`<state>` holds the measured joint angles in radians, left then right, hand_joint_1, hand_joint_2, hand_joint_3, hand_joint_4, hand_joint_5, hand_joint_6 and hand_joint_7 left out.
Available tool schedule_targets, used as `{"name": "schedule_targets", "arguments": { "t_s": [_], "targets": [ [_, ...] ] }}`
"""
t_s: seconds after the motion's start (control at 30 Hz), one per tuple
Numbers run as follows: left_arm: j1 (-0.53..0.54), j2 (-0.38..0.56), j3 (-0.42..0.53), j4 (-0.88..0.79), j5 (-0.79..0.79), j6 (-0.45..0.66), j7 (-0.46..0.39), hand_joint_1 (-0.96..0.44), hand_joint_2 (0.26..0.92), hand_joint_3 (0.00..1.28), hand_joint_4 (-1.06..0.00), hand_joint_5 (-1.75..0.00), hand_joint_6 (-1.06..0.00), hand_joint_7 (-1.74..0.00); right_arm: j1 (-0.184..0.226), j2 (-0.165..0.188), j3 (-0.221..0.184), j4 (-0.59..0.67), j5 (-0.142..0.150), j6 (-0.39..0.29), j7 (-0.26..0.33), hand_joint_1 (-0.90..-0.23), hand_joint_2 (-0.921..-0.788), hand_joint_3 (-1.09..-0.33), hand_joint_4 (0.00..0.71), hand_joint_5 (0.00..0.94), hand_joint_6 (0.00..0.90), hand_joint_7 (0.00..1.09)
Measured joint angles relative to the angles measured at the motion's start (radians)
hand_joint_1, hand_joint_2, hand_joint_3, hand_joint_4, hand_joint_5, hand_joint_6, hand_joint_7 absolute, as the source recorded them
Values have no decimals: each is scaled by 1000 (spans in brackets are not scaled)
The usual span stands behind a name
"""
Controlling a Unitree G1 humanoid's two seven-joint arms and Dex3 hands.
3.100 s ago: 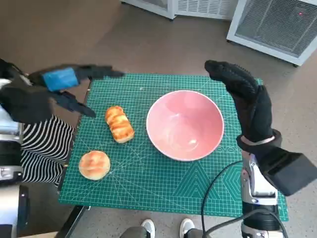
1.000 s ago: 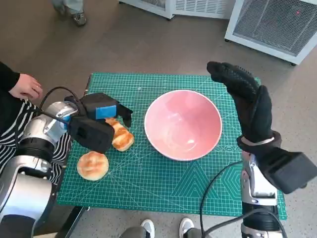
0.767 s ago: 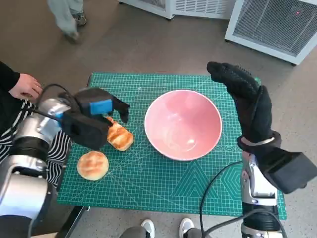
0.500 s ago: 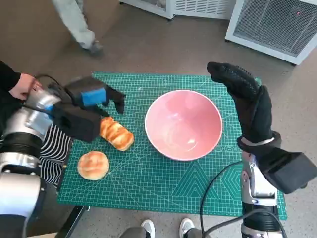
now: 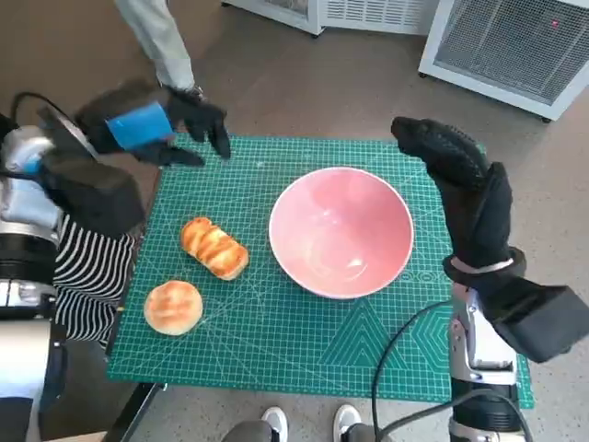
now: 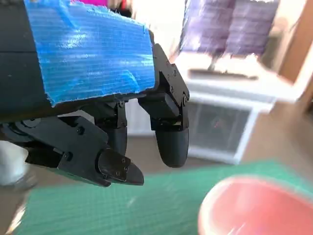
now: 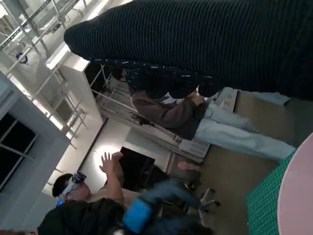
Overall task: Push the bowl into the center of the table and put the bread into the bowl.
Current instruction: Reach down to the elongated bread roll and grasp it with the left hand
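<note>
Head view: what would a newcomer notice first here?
The large pink bowl near the middle of the green mat, empty. Left of it lie a long bread and a round bun. The left hand hangs over the mat's far left corner, the right hand beside the bowl.

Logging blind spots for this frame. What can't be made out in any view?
- Right hand: fingertips covered by its glove; the right wrist view shows only part of the glove.
- Pink bowl: blurred in left wrist view, cut off by the edge in right wrist view.
- Long bread and round bun: head view only.
- Left hand: motion-blurred in head view.
</note>
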<state>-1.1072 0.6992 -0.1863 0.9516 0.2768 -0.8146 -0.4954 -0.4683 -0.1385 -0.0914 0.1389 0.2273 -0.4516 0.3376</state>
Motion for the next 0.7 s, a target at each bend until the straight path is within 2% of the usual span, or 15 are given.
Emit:
{"name": "schedule_targets", "arguments": {
  "t_s": [0.1, 0.17, 0.2, 0.23, 0.33, 0.43, 0.5, 0.7],
  "targets": [
    [10, 0, 7, -34, -21, 30, -28, 2, 920, 47, -679, -1163, -683, -1117, 1, 0, -1, 2, 4, -4, 0, -728, -921, -680, 152, 2, 3, 541],
    [20, 0, 6, -59, -33, 72, -73, 2, 921, 108, -606, -1231, -612, -1195, 1, 0, -1, 2, 4, -7, 0, -726, -921, -679, 152, 2, 4, 541],
    [24, 0, 4, -69, -39, 93, -94, 13, 847, 93, -449, -918, -474, -929, 1, 0, -1, 2, 4, -7, 0, -725, -921, -679, 153, 2, 5, 542],
    [30, 1, -1, -83, -43, 134, -137, 20, 802, 79, -395, -626, -431, -674, 1, 0, -1, 2, 5, -8, 0, -724, -921, -679, 153, 2, 5, 542],
    [47, 14, -38, -133, -25, 255, -253, -109, 694, 36, -144, -206, -218, -250, 2, 0, -1, 1, 5, -10, 0, -719, -921, -678, 154, 2, 7, 541],
    [76, 38, -84, -198, 31, 354, -343, -189, 666, 24, -68, -70, -153, -106, 8, 0, -1, 0, 5, -11, 0, -716, -921, -678, 155, 2, 8, 541],
    [100, 47, -103, -228, 56, 392, -378, -210, 664, 23, -55, -47, -143, -80, 14, 0, -3, -2, 4, -13, -1, -715, -921, -679, 155, 2, 8, 540],
    [171, 50, -110, -265, 72, 395, -386, -245, 657, 17, -45, -10, -151, -37, 19, 0, -4, -3, 3, -14, -2, -710, -921, -688, 156, 2, 9, 538]
  ]
}}
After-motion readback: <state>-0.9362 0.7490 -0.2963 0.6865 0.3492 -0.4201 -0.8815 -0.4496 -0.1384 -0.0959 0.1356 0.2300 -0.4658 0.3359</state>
